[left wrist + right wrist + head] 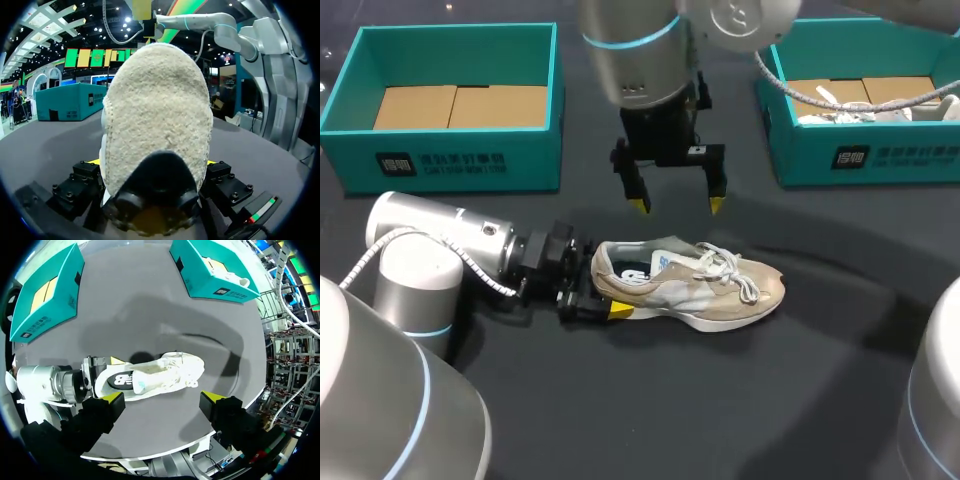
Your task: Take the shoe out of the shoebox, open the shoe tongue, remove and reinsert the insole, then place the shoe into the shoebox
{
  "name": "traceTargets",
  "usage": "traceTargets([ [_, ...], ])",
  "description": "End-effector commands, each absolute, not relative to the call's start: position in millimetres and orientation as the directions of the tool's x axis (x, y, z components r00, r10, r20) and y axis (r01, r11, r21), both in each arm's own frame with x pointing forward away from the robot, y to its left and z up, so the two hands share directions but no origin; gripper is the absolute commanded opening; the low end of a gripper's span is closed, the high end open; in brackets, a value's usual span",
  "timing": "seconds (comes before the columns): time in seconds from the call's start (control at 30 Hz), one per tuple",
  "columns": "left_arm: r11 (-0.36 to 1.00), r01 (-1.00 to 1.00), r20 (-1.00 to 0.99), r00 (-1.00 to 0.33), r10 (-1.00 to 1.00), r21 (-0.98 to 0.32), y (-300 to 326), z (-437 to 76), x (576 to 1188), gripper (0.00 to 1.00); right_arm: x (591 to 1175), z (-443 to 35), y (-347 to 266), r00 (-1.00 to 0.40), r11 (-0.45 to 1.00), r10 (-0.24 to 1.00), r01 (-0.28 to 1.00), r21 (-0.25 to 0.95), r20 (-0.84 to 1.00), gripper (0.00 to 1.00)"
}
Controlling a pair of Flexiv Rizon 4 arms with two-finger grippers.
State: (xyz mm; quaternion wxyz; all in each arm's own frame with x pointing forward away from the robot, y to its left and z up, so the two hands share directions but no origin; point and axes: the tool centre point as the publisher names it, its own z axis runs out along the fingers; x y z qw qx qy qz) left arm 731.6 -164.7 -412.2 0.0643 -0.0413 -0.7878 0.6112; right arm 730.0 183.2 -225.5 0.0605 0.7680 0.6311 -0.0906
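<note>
In the head view, the shoe (690,285) lies on its sole on the dark matte table (740,400), in front of the two teal cardboard boxes. It has a beige suede upper, pale mesh panels and loose white laces. My left gripper (608,303) clamps its heel from both sides, though only one yellow tip shows. My right gripper (677,205) hangs above the shoe with its fingers spread and holds nothing. The left shoebox (450,165) shows brown card inside. The right shoebox (880,150) holds something pale that is cut off by the picture's right edge.

In the left wrist view, the fuzzy rounded heel (157,115) fills the picture. Thin yellow slivers flank it, and the toe is hidden.

In the right wrist view, my wide-open yellow fingertips (116,398) frame the shoe from above. Its dark insole is partly visible in the opening.
</note>
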Motion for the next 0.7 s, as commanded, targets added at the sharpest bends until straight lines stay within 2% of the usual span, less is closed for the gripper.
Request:
traceTargets([
  [0.03, 0.251, -0.014, 0.051, -0.989, 0.142, -0.968, -165.5, -413.8, 730.4, 0.0, 721.1, -232.7, 221.5, 0.268, -0.288, 0.92, 0.957, -0.029, -0.287, 1.0],
  [0.37, 0.251, -0.014, 0.051, -0.989, 0.142, -0.968, -165.5, -413.8, 730.4, 0.0, 721.1, -232.7, 221.5, 0.268, -0.288, 0.92, 0.957, -0.029, -0.287, 1.0],
  [0.5, 0.251, -0.014, 0.051, -0.989, 0.142, -0.968, -165.5, -413.8, 730.4, 0.0, 713.6, -249.5, 242.1, 0.341, -0.367, 0.882, 0.93, -0.019, -0.325, 1.0],
  [0.7, 0.251, -0.014, 0.051, -0.989, 0.142, -0.968, -165.5, -413.8, 730.4, 0.0, 700.7, -266.5, 254.5, 0.372, -0.406, 0.858, 0.914, -0.024, -0.355, 1.0],
])
